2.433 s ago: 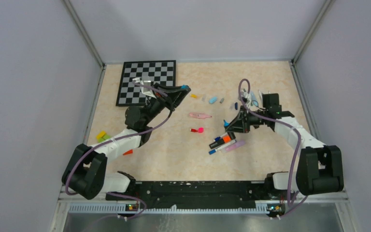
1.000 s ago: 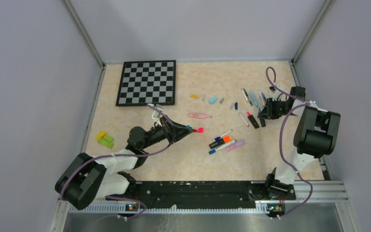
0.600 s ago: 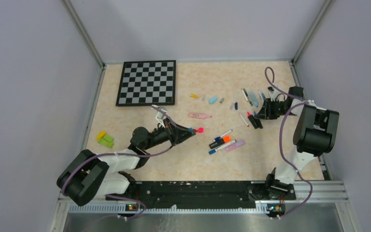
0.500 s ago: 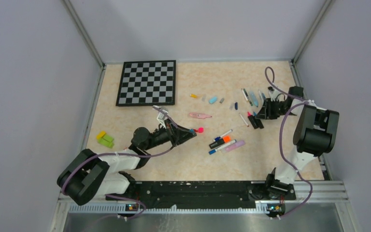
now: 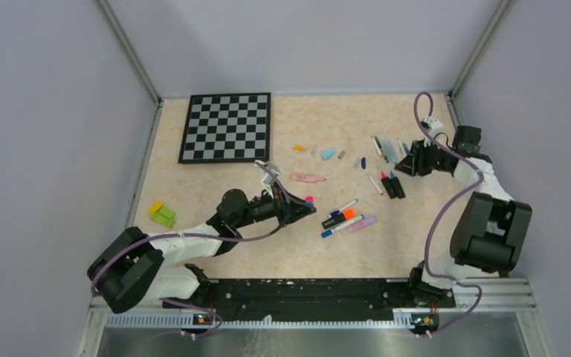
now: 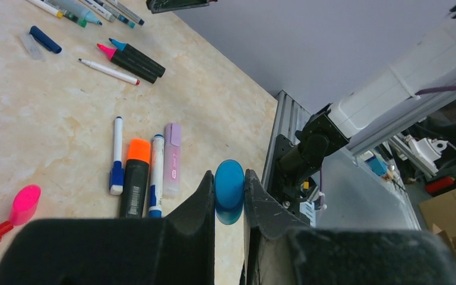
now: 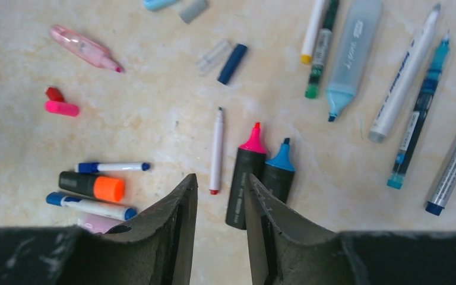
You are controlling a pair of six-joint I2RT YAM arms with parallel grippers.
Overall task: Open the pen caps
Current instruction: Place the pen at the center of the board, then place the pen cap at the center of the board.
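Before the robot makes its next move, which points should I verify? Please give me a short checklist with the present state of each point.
1. Left end effector grips the blue cap: ok, the cap is clamped between its fingers.
2. Right end effector is free: ok, jaws apart, nothing between them.
3. Right end effector is over a capped pen: not ok, below it lie the pink-tipped marker and the blue-tipped marker, both bare.
4. All caps are off: not ok, the orange-capped marker and the lilac highlighter have caps on.
5. Height of the left end effector above the table: cannot tell.
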